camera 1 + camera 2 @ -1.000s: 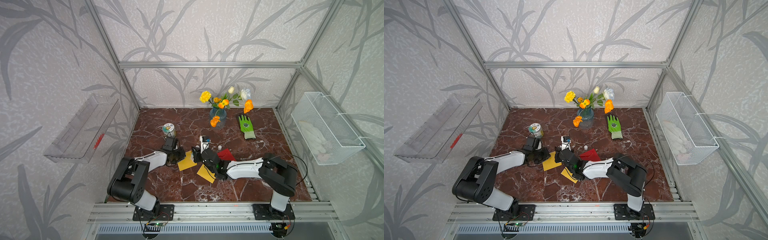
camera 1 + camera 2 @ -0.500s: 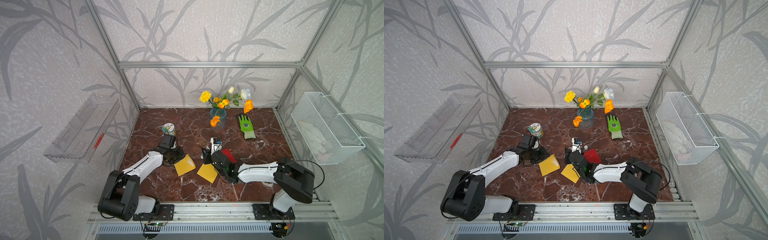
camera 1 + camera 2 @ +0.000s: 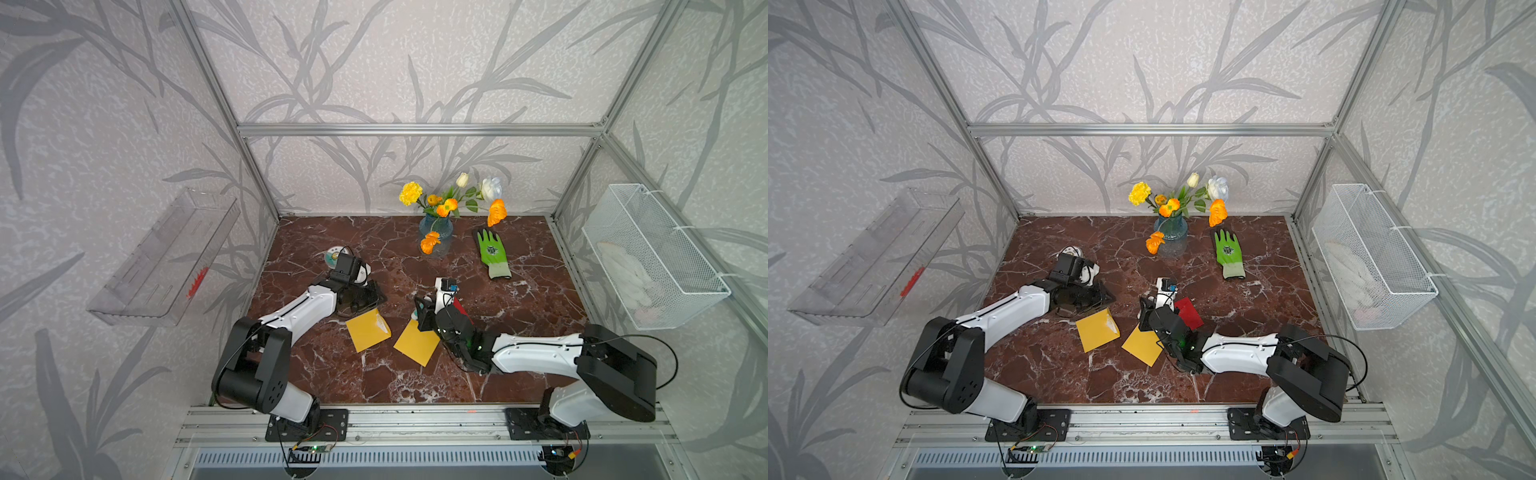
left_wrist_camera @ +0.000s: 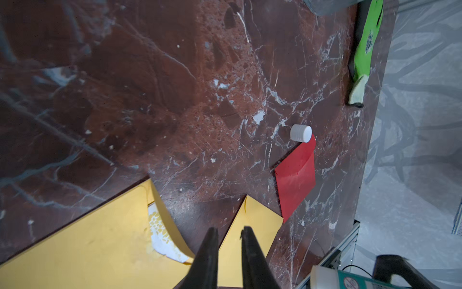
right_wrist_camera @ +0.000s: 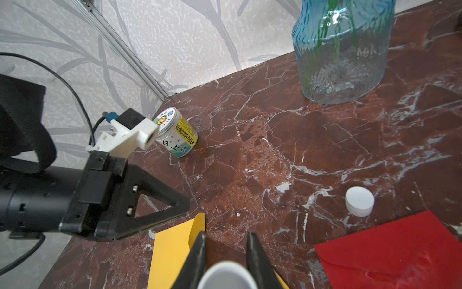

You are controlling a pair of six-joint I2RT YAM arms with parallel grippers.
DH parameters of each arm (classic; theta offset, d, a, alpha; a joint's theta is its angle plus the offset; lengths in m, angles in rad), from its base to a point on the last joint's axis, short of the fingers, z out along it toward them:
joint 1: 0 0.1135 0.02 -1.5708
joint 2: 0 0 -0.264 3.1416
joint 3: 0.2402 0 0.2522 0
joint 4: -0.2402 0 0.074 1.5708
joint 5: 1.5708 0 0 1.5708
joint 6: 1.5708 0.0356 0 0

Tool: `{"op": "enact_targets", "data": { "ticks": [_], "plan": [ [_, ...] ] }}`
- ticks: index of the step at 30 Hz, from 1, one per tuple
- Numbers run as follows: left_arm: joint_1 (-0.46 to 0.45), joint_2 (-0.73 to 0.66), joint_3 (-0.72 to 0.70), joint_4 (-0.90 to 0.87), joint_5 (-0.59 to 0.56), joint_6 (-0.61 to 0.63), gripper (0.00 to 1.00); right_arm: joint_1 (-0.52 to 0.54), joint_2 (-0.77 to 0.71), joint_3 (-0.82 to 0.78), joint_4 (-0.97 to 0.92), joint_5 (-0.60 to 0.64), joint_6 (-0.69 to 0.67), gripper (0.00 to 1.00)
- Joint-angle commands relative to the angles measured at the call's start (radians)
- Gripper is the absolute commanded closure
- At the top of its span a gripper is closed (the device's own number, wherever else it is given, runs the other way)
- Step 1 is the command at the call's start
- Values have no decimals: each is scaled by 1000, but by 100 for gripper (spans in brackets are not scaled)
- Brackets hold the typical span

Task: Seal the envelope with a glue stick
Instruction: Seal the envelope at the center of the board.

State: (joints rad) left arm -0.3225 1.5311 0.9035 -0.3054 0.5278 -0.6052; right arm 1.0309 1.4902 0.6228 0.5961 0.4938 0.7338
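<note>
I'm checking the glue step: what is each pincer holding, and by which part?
The right pincer grips the glue stick around its tube; its cap lies on the table. The left pincer holds nothing, jaws slightly apart.

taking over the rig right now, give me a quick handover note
Left gripper: jaws narrowly apart, empty, near the yellow envelope.
Right gripper: shut on the glue stick.
Cap: off, on the table beside the red envelope.
Done: stick uncapped and in hand.
Left: the yellow envelope's flap is up and unsealed. Glue it and press it shut. Whether glue is on cannot be told.
</note>
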Motion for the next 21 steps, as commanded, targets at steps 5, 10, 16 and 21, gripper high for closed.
{"op": "enact_targets", "data": {
  "ticks": [5,10,16,21],
  "plan": [
    [-71,55,27,-84,-94,141,83,-2,-62,-47,-50,47,34,100],
    [-102,34,-8,-110,-150,150,84,-2,-64,-54,-60,48,41,100],
    [-110,-9,-48,-116,-189,147,84,-2,-58,-50,-75,42,50,100],
    [-111,-9,-57,-132,-215,146,84,-1,-42,-46,-80,28,53,100]
  ]
}}
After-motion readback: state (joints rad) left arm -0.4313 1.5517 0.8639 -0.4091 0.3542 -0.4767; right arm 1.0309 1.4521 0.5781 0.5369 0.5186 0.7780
